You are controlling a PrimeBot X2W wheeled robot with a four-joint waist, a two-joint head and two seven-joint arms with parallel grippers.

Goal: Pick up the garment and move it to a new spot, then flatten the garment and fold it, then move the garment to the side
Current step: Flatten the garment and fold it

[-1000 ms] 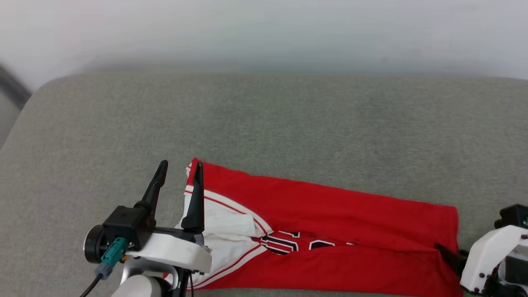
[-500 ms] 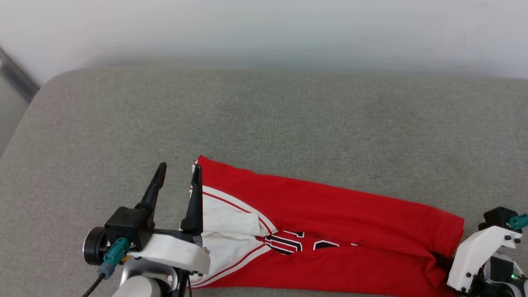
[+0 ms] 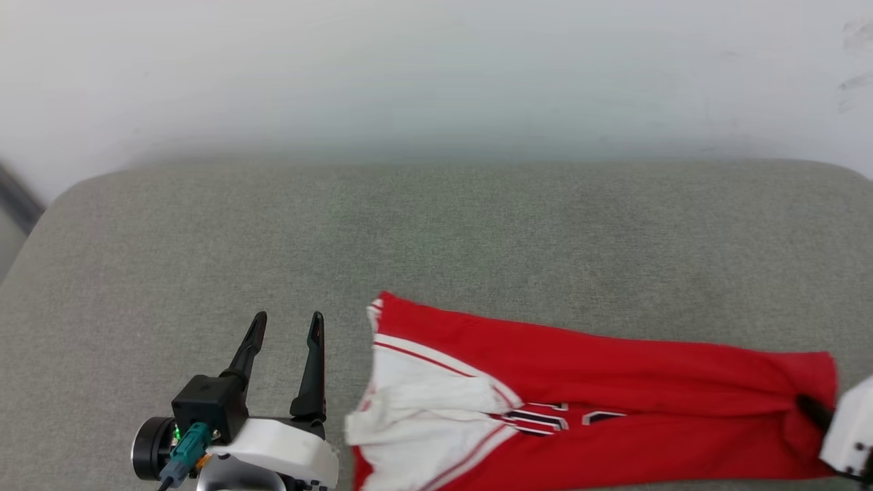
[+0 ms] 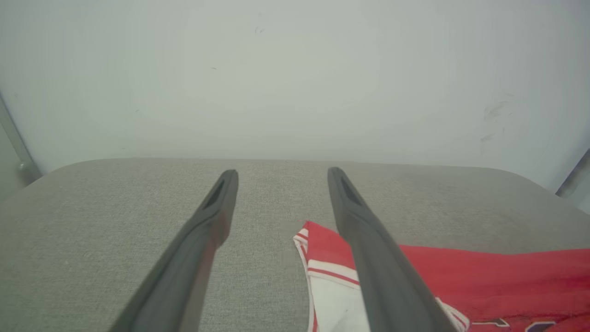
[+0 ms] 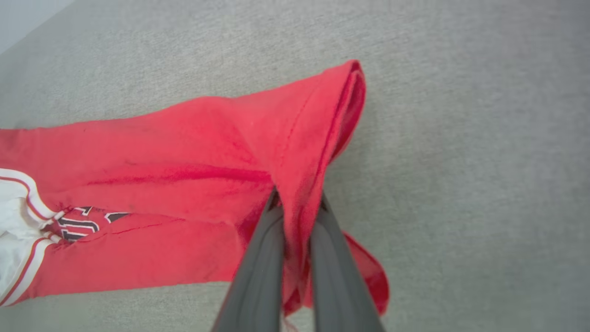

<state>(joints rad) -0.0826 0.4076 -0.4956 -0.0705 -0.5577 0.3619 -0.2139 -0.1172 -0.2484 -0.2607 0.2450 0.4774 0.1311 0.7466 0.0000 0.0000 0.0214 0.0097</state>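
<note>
Left gripper (image 3: 288, 319): fingers spread, empty, over the cushion (image 3: 436, 239).
Right gripper (image 5: 298, 204): pinched the garment (image 5: 184, 138) at its red end.
Garment: lay folded lengthwise, from near the left gripper's right side across to the right gripper.
Cushion: grey, under all.
Wall (image 3: 436, 68): pale, beyond.

A counter (image 3: 436, 232) covered in grey-green woven fabric spans the head view, its far edge soft and its far left and far right corners rounded. Directly behind it rises a plain pale wall (image 3: 436, 75). Faint dark scuff marks (image 3: 856, 34) sit on the wall at the upper right. A dark slanted strip (image 3: 15, 199) runs down the wall just beside the counter's far left corner; what it is cannot be told
</note>
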